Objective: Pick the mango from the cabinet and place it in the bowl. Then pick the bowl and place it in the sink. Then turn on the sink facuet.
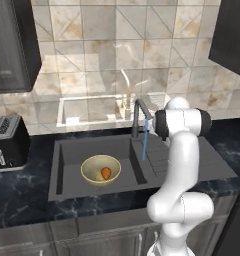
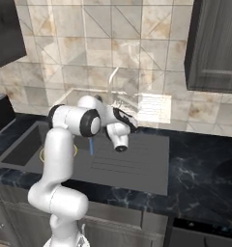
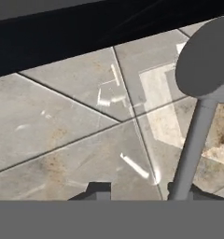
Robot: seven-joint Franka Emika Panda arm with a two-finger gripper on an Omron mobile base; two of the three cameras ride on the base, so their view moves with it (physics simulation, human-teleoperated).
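Your pincer (image 3: 137, 189) sits right up at the slim dark grey metal faucet (image 1: 140, 118), its dark fingertips (image 3: 99, 190) parted narrowly with the tap's lever stem just beside the right tip; you cannot tell whether they touch it. A blue stream of water (image 1: 144, 145) runs from the spout. Below and off to the side, the round pale yellow-tan bowl (image 1: 93, 171) rests in the dark grey rectangular sink basin (image 1: 72, 150), holding the small orange-red oval mango (image 1: 106, 173).

A black toaster (image 1: 7, 142) stands on the black marbled worktop (image 1: 22, 192) at the left end. Beige tiled wall (image 1: 117, 55) runs behind. Dark wall cupboards (image 1: 12, 45) hang at both upper corners. Grey base cupboard doors (image 1: 92, 240) sit below the worktop.
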